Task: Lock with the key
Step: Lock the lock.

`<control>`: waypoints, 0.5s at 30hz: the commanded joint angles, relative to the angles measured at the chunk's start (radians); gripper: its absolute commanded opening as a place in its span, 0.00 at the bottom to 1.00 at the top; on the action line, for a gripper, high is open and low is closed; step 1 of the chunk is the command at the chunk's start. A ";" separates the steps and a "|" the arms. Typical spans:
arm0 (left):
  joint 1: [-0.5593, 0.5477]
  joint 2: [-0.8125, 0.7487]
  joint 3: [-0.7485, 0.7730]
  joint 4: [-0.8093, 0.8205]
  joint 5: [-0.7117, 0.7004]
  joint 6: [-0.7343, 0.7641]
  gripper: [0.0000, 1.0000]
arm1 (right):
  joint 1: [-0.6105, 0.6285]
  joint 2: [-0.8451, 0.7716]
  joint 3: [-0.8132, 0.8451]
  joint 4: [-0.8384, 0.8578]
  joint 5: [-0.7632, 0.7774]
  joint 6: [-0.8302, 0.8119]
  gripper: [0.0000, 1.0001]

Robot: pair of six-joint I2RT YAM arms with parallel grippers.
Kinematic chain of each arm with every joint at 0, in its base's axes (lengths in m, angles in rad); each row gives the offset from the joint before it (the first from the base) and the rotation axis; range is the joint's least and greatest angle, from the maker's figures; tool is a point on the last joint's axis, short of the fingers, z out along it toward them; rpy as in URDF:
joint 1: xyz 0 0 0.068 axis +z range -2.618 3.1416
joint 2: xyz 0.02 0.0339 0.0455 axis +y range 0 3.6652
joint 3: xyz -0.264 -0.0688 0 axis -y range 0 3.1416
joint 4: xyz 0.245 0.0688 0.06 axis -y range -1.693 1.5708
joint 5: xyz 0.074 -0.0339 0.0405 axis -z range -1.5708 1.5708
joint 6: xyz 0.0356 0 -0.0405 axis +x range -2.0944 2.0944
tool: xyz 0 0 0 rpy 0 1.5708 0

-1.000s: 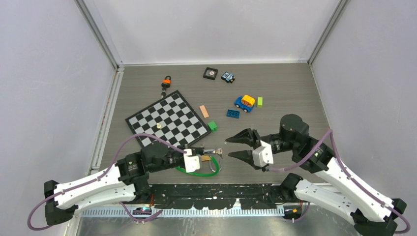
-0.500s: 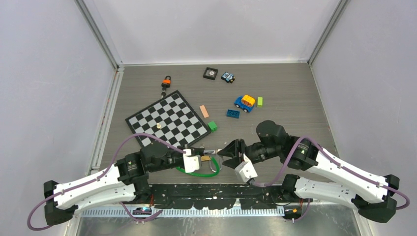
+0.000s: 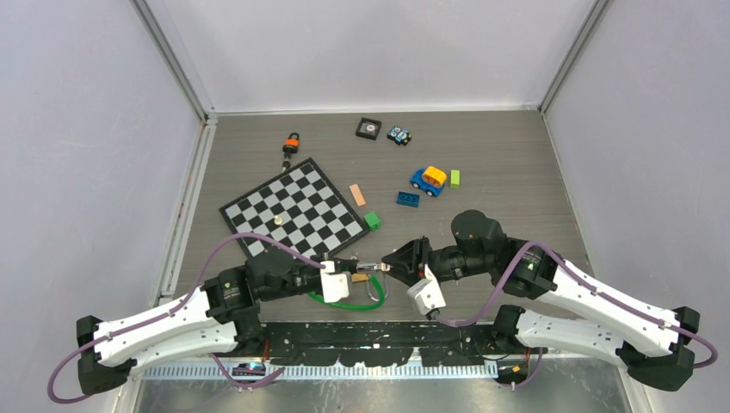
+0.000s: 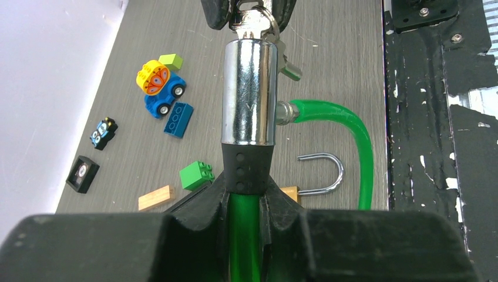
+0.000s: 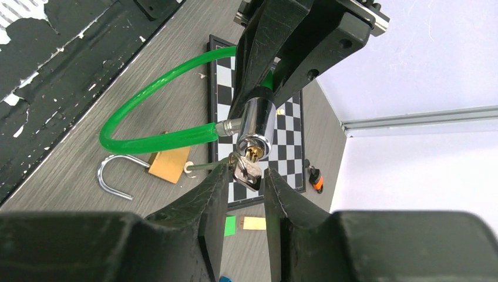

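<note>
My left gripper is shut on the green cable lock at the black collar behind its chrome cylinder, holding it off the table with the keyhole end toward the right arm. The green cable loops below. A silver key sits in the keyhole, with a ring and a second key hanging from it. My right gripper has its fingers closing in on both sides of the key head. An open brass padlock lies on the table under the lock.
A checkerboard lies left of centre, with an orange padlock behind it. A wooden block, a green brick, a blue brick, a toy car and small items lie further back.
My right gripper moved slightly from an open pose by the lock's end and is closing around the key. The left arm has held still.
</note>
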 commanded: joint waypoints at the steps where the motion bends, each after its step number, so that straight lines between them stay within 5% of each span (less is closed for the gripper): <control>1: 0.003 -0.017 0.055 0.072 0.020 -0.019 0.00 | 0.006 -0.011 -0.007 0.074 0.005 0.008 0.32; 15: 0.003 -0.019 0.052 0.073 0.003 -0.013 0.00 | 0.006 -0.022 -0.021 0.099 -0.069 0.150 0.01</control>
